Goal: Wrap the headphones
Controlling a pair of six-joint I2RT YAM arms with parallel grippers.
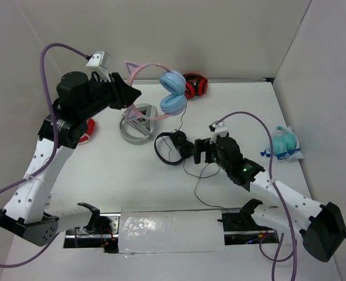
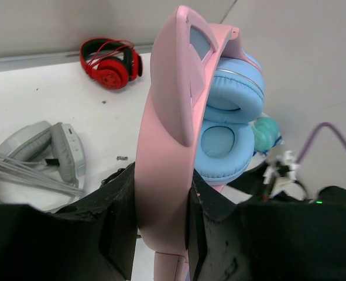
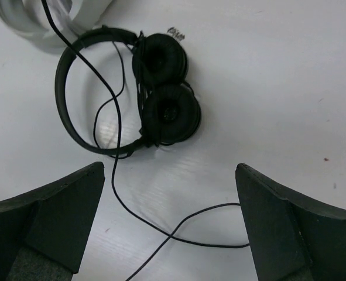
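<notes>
The headphones point(image 1: 174, 91) hang above the back of the table, light blue ear cups point(image 2: 225, 134) pressed together. My left gripper point(image 1: 134, 93) is shut on their pink cat-ear headband point(image 2: 167, 146), which fills the gap between its black fingers point(image 2: 117, 228). Their thin dark cable point(image 1: 184, 126) drops from the cups to the table and loops toward the front point(image 3: 161, 231). My right gripper point(image 3: 168, 170) stands wide open well above the table, over a crossing of that cable, with nothing between its fingers.
A small black on-ear pair point(image 1: 171, 146) lies just beyond the right gripper. A grey pair point(image 1: 134, 129) lies below the held headphones, and a red pair point(image 1: 195, 86) sits at the back wall. A teal bagged item point(image 1: 284, 143) is at the right.
</notes>
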